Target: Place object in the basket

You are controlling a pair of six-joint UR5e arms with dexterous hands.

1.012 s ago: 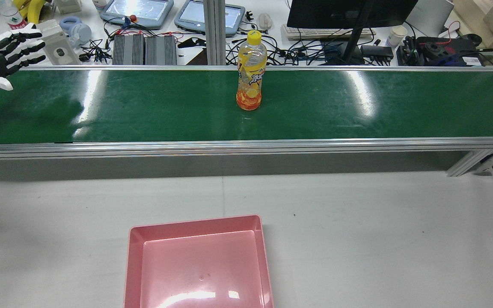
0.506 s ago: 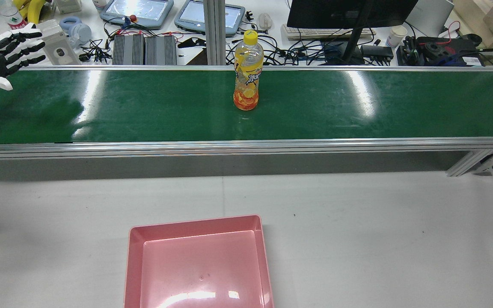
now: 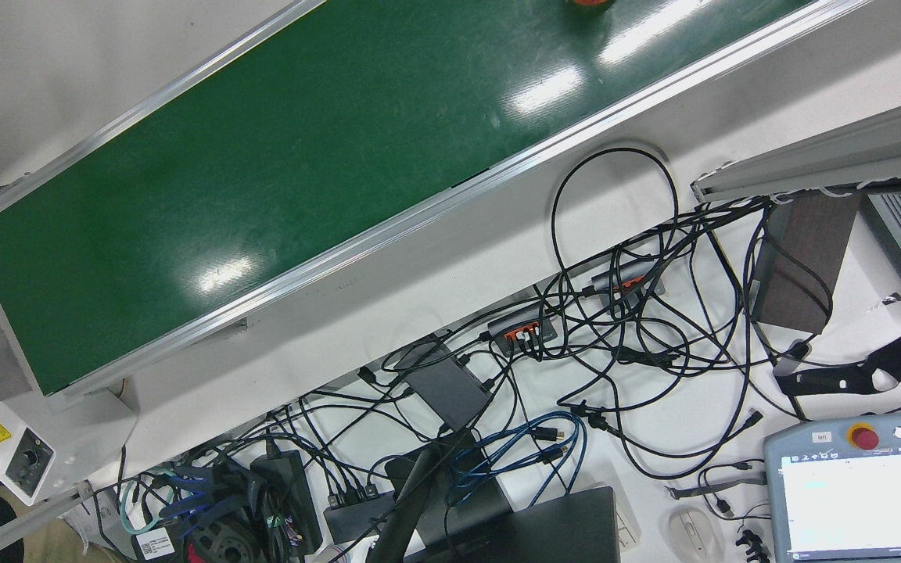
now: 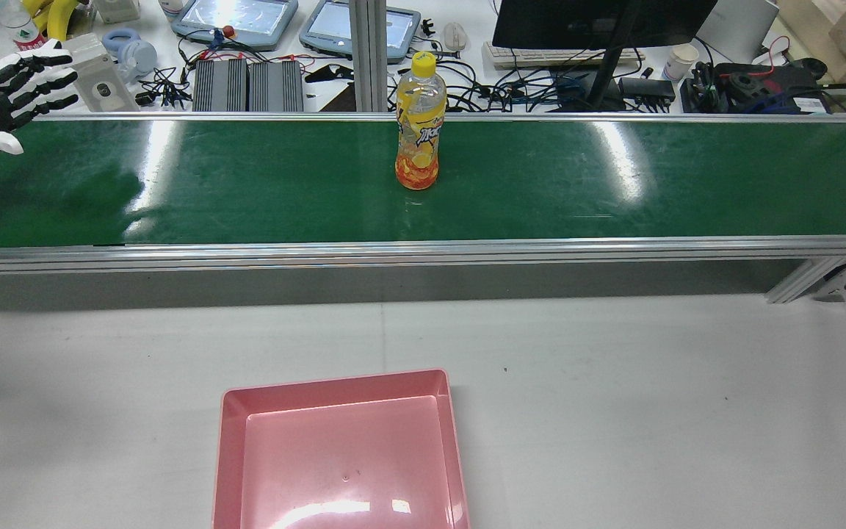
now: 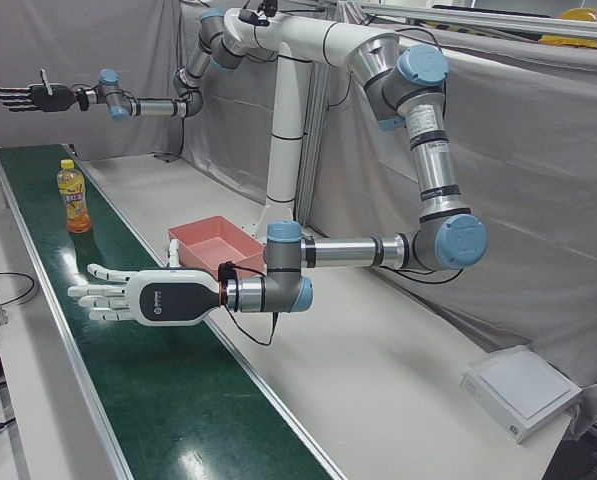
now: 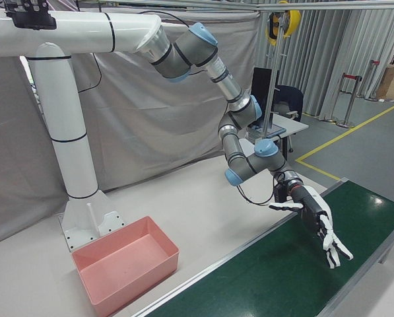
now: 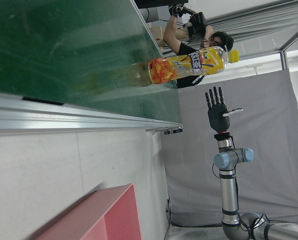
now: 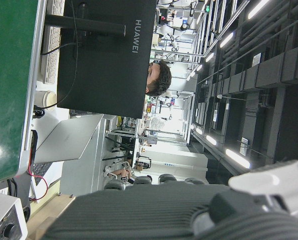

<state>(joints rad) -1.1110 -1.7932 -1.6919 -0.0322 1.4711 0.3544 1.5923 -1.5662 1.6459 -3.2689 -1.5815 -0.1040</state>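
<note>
An orange drink bottle (image 4: 418,125) with a yellow cap stands upright on the green conveyor belt (image 4: 247,184), near its middle; it also shows in the left-front view (image 5: 73,198) and the left hand view (image 7: 188,65). The empty pink basket (image 4: 342,455) sits on the grey table, on the robot's side of the belt. My left hand (image 4: 4,92) hovers open over the belt's left end, fingers towards the bottle, far from it (image 5: 143,298). My right hand (image 6: 313,221) hangs open and empty beyond the belt's other end (image 5: 33,97).
Beyond the belt lies a desk crowded with cables, a monitor (image 4: 599,22) and teach pendants (image 4: 239,22). A white control box (image 3: 24,457) stands at one belt end. The white pedestal (image 5: 286,150) rises behind the basket.
The bottle has travelled a little to the left along the belt, towards my left hand. Neither hand has visibly moved.
</note>
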